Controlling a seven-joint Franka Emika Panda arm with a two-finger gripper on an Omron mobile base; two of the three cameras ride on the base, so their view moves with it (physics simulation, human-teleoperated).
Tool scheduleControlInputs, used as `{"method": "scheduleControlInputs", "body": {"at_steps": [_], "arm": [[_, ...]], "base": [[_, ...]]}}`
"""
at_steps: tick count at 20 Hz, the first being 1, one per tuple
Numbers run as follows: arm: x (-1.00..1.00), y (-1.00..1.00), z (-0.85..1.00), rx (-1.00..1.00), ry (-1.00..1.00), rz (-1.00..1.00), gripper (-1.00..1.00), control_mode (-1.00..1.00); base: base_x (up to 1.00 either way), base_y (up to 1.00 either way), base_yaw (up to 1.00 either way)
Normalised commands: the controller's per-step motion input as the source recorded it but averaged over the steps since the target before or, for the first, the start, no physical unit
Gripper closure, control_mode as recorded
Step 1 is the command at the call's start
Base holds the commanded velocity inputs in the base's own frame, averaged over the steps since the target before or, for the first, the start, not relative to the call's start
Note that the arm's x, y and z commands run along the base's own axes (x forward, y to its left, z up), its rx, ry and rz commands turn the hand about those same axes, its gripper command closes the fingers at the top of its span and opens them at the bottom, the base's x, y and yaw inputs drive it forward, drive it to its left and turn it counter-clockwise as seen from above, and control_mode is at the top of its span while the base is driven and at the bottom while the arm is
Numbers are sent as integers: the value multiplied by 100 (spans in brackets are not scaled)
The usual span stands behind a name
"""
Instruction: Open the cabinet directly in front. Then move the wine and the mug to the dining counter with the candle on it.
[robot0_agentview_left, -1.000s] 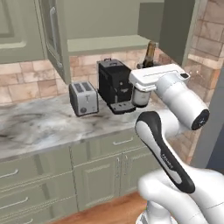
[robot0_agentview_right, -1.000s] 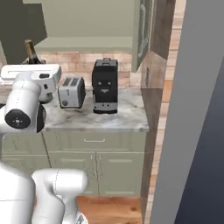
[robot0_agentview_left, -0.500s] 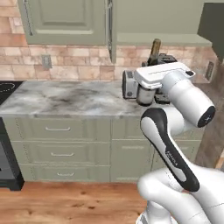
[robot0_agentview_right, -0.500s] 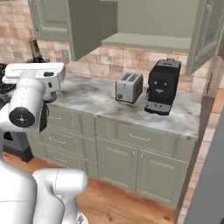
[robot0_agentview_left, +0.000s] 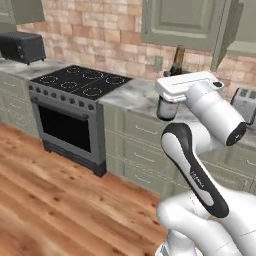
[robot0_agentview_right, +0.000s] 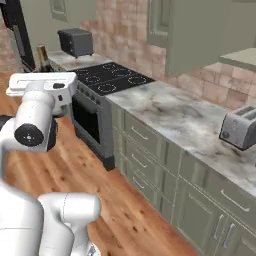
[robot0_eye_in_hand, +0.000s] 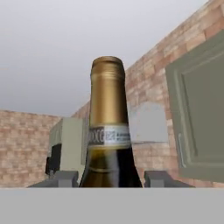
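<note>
- The claw (robot0_eye_in_hand: 108, 177) is clenched around the wine (robot0_eye_in_hand: 108, 131); in the hand view its two grey fingertips (robot0_eye_in_hand: 65, 178) sit tight against either side of the bottle's dark shoulder.
- The bottle stands upright in the grip, golden neck topmost, with a pale label band just below the gold.
- In the left base view the wine (robot0_agentview_left: 177, 61) pokes up behind the robot's white hand, held in the air above the marble table (robot0_agentview_left: 135, 95).
- In the right base view the wine (robot0_agentview_right: 43, 60) also rises above the hand, at the left of the scene, its neck in front of the far stretch of worktop.
- A black stove (robot0_agentview_left: 75, 100) with an oven door sits left of the marble stretch, its cooktop level with the table.
- A dark boxy appliance (robot0_agentview_left: 20, 46) rests on the far left worktop, beyond the stove.
- A silver toaster (robot0_agentview_right: 240, 127) stands on the table at the right, well apart from the bottle.
- The sage-green cabinet (robot0_agentview_left: 185, 22) hangs on the brick wall above the table, and one door (robot0_agentview_left: 224, 30) at its right stands swung out.
- Low green drawers run beneath the marble, and the floor (robot0_agentview_left: 60, 200) near us is wooden planks.
</note>
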Motion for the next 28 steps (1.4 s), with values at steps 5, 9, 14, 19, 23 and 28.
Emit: {"method": "scheduleControlInputs", "body": {"at_steps": [5,9,14,19,23,28], "arm": [[0,0,0,0,0,0,100,100],[0,0,0,0,0,0,100,100],[0,0,0,0,0,0,100,100],[0,0,0,0,0,0,100,100],[0,0,0,0,0,0,100,100],[0,0,0,0,0,0,100,100]], "base": [[-6,0,89],[-2,6,87],[21,3,57],[96,6,12],[100,6,4],[100,21,1]]}}
